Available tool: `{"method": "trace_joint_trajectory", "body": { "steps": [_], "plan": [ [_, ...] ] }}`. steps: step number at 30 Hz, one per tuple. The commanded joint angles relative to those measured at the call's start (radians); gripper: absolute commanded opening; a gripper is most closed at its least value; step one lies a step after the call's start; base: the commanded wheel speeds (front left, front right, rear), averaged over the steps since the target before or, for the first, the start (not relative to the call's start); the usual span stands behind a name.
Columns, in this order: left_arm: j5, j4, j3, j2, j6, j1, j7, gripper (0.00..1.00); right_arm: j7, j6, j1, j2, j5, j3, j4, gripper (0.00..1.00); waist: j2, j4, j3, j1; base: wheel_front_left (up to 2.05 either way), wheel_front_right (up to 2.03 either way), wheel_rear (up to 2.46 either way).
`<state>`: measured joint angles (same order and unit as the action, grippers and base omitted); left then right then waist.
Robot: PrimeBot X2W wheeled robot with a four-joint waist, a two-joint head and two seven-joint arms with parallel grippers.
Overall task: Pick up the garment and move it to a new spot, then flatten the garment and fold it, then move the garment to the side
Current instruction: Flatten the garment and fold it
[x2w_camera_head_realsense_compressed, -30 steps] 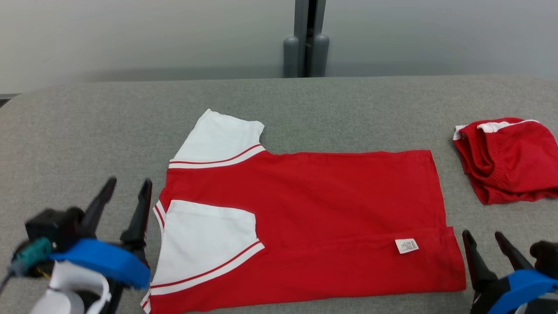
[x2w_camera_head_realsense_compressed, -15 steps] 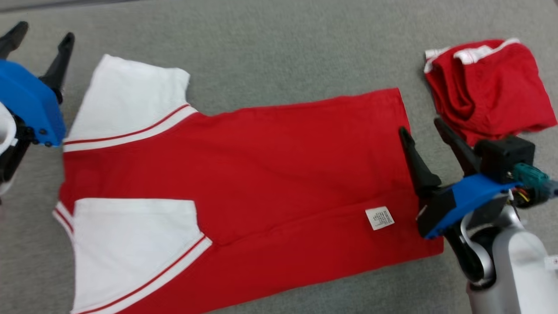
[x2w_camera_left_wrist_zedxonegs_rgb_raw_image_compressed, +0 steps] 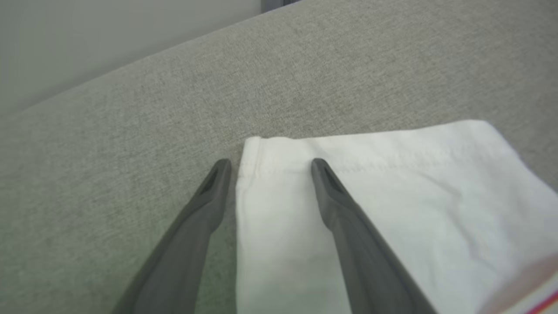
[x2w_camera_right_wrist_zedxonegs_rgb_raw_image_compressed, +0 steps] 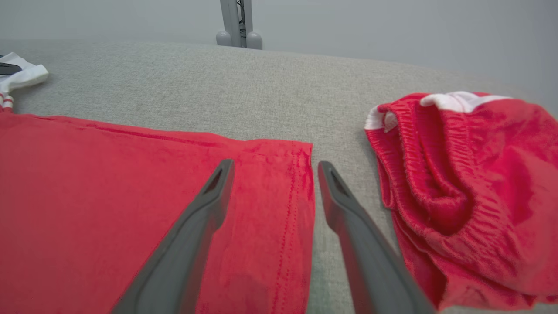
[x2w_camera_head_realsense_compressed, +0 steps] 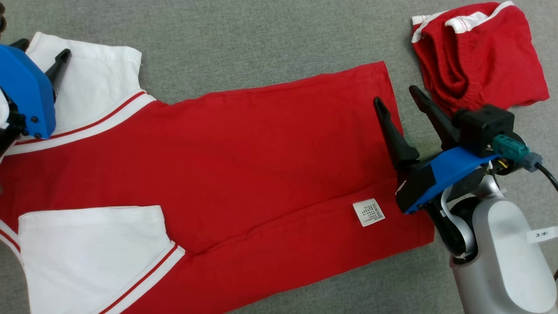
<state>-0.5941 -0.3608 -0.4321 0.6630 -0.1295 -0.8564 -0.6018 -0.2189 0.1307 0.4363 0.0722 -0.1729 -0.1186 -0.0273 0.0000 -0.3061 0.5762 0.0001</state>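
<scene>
Spread wide, the left gripper straddles the far-left sleeve corner of the red-and-white cotton shirt; the right gripper, equally wide, straddles its far-right hem.

— What do you have behind the work area?

— I see a grey surface covered in a fine, even weave, running back to its far edge. Beyond that edge I see a plain, pale grey wall.

— Any furniture?

— I see two grey upright posts standing side by side at the far edge against the wall, with two rounded grey caps at their foot.

— And the light?

— Soft and even on my screens. I see only faint shadows on the surface.
</scene>
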Motion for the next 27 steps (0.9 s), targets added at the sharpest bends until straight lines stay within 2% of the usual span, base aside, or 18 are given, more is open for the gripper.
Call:
{"method": "trace_joint_trajectory", "body": {
  "steps": [1, 2, 3, 4, 6, 12, 13, 18, 27],
  "plan": [
    [-0.007, -0.016, -0.013, 0.008, -0.001, -0.01, -0.009, 1.0, 0.007, 0.0, 0.022, 0.002, -0.01, -0.004, -0.006, 1.0, 0.0, -0.003, 0.001, -0.0001, 0.0, 0.0, 0.0],
    [-0.011, -0.02, -0.02, 0.009, -0.001, -0.014, -0.009, 1.0, 0.01, 0.0, 0.025, 0.001, -0.013, -0.008, -0.009, 1.0, 0.0, -0.005, 0.001, -0.0001, 0.0, 0.0, 0.0],
    [-0.015, -0.023, -0.027, 0.008, -0.001, -0.018, -0.009, 0.78, 0.012, 0.0, 0.028, 0.002, -0.016, -0.01, -0.011, 1.0, 0.0, -0.005, 0.001, -0.0001, 0.0, 0.0, 0.0],
    [-0.021, -0.023, -0.033, 0.005, -0.001, -0.021, -0.01, 0.44, 0.011, 0.0, 0.032, 0.004, -0.018, -0.01, -0.014, 1.0, 0.0, -0.004, 0.001, -0.0001, 0.0, 0.0, 0.0],
    [-0.034, -0.021, -0.052, -0.001, -0.001, -0.033, 0.002, 0.0, 0.013, 0.0, 0.044, 0.012, -0.02, -0.008, -0.023, 1.0, 0.0, 0.005, -0.003, -0.0001, 0.0, 0.0, 0.0],
    [-0.017, -0.034, -0.054, -0.023, -0.001, -0.059, 0.098, 0.0, -0.013, 0.0, 0.105, 0.032, -0.011, -0.004, -0.076, 1.0, 0.0, 0.044, -0.028, -0.0001, 0.0, 0.0, 0.0],
    [-0.012, -0.037, -0.054, -0.037, -0.001, -0.064, 0.149, 0.0, -0.032, 0.0, 0.13, 0.045, -0.002, 0.01, -0.115, 1.0, 0.0, 0.063, -0.04, -0.0001, 0.0, 0.0, 0.0],
    [-0.012, -0.013, -0.084, -0.079, -0.001, -0.058, 0.25, 0.0, -0.093, 0.0, 0.184, 0.082, 0.022, 0.046, -0.231, 1.0, 0.0, 0.124, -0.069, -0.0001, 0.0, 0.0, 0.0],
    [-0.036, 0.066, -0.154, -0.096, -0.001, -0.048, 0.334, 0.0, -0.164, 0.0, 0.245, 0.092, 0.027, 0.127, -0.391, 1.0, 0.0, 0.191, -0.076, -0.0001, 0.0, 0.0, 0.0]
  ]
}}
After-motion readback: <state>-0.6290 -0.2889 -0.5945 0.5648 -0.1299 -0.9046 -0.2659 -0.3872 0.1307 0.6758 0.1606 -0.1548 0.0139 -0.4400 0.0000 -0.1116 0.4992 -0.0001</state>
